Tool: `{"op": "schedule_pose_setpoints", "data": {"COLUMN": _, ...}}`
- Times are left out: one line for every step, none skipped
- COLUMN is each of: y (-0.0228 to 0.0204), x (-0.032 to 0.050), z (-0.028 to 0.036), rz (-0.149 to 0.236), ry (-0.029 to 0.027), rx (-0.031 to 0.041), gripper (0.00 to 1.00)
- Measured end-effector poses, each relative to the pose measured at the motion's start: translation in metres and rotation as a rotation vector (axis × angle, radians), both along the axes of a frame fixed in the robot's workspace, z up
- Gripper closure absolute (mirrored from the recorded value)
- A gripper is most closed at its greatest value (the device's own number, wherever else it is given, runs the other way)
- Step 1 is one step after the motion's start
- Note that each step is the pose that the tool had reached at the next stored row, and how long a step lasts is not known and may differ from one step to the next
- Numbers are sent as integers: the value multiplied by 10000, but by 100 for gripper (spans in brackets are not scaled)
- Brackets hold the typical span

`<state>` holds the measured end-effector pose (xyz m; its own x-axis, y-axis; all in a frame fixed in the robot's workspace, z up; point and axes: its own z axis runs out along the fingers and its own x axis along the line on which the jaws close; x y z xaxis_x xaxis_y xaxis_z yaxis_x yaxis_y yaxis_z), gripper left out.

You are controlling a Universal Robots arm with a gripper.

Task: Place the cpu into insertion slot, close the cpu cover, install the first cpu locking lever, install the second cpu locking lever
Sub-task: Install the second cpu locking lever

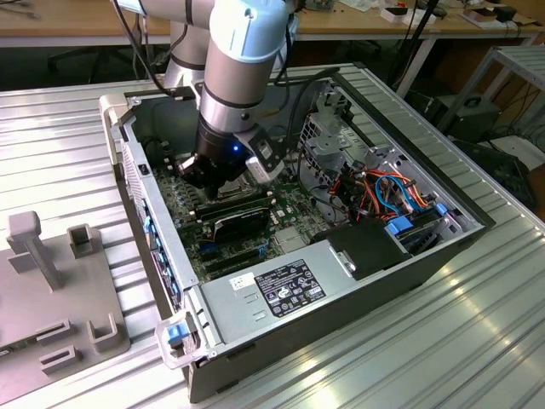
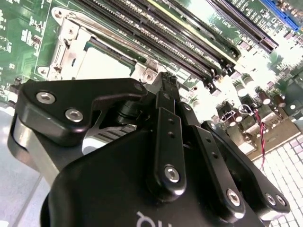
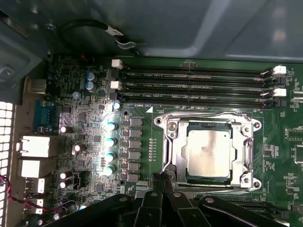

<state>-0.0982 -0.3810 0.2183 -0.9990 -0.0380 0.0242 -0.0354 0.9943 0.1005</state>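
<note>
The gripper [image 3: 158, 182] has its fingers pressed together and holds nothing. It hangs low over the motherboard [image 3: 85, 142], just beside one edge of the insertion slot [image 3: 169, 126]. The cpu [image 3: 208, 153] already lies flat in the slot, with the cpu cover [image 3: 246, 142] closed around it, near the memory slots [image 3: 189, 85].
</note>
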Motion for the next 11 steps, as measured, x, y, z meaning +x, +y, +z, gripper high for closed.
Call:
{"op": "schedule_pose_setpoints", "data": {"y": 5, "x": 1, "z": 17, "rz": 1, "ry": -1, "rx": 0, "gripper": 89}}
{"op": "schedule_pose_setpoints", "data": {"y": 7, "x": 1, "z": 32, "rz": 2, "ry": -2, "rx": 0, "gripper": 89}}
{"op": "schedule_pose_setpoints", "data": {"y": 8, "x": 1, "z": 42, "rz": 2, "ry": -1, "rx": 0, "gripper": 89}}
{"op": "schedule_pose_setpoints", "data": {"y": 8, "x": 1, "z": 42, "rz": 2, "ry": -2, "rx": 1, "gripper": 89}}
{"op": "schedule_pose_setpoints", "data": {"y": 9, "x": 1, "z": 42, "rz": 1, "ry": -4, "rx": 4, "gripper": 89}}
{"op": "schedule_pose_setpoints", "data": {"y": 9, "x": 1, "z": 43, "rz": 0, "ry": -4, "rx": 3, "gripper": 89}}
{"op": "schedule_pose_setpoints", "data": {"y": 8, "x": 1, "z": 45, "rz": 0, "ry": -2, "rx": 1, "gripper": 89}}
{"op": "schedule_pose_setpoints", "data": {"y": 8, "x": 1, "z": 45, "rz": 1, "ry": -3, "rx": 1, "gripper": 89}}
{"op": "schedule_pose_setpoints", "data": {"y": 8, "x": 1, "z": 49, "rz": 0, "ry": -1, "rx": 1, "gripper": 89}}
{"op": "schedule_pose_setpoints", "data": {"y": 8, "x": 1, "z": 52, "rz": 0, "ry": -2, "rx": 1, "gripper": 89}}
{"op": "schedule_pose_setpoints", "data": {"y": 8, "x": 1, "z": 53, "rz": 0, "ry": -2, "rx": 1, "gripper": 89}}
